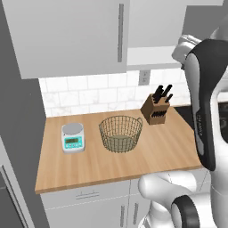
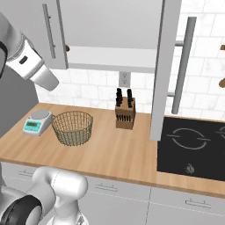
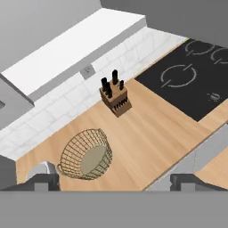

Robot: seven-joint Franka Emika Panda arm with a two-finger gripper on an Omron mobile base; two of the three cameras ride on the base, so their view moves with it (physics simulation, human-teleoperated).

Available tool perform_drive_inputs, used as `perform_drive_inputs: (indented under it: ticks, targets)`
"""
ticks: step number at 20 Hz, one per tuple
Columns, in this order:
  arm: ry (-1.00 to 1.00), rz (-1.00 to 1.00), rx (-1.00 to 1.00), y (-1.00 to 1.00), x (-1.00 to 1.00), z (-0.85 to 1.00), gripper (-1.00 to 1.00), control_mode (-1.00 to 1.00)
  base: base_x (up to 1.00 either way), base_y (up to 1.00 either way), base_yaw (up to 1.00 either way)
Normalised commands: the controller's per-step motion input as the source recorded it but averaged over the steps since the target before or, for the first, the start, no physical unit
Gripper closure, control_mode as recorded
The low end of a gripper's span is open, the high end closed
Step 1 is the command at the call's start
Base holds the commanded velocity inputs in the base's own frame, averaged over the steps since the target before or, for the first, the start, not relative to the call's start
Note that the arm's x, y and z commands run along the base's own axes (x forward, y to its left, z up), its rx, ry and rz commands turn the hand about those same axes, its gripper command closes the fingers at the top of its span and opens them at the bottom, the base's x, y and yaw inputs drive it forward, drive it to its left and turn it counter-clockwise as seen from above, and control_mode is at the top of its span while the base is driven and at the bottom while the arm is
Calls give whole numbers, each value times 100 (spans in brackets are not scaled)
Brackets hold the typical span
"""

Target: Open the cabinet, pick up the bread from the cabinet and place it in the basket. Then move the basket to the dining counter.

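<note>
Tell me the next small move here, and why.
Probably swing the open hand toward the cabinet's shut left door and take its bar handle. The right door already stands open, a bit of something brown peeks out on the shelf past the left door's edge, so the bread may sit behind the shut one. The basket is empty.

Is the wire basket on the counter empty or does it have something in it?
Empty. The hand view looks down into the basket and shows only its bare woven base; no bread inside.
</note>
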Motion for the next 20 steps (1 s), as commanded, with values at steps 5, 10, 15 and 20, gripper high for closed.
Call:
perform_drive_inputs:
  ticks: [5,10,15,20]
  targets:
    - [-2,15,-28,54,68,0,-100,-100,0,0,0]
    - [-14,27,-11,34,54,0,-100,-100,0,0,0]
    - [-13,35,0,25,82,4,-100,-100,0,0,0]
    - [1,9,-9,44,82,27,-100,-100,0,0,0]
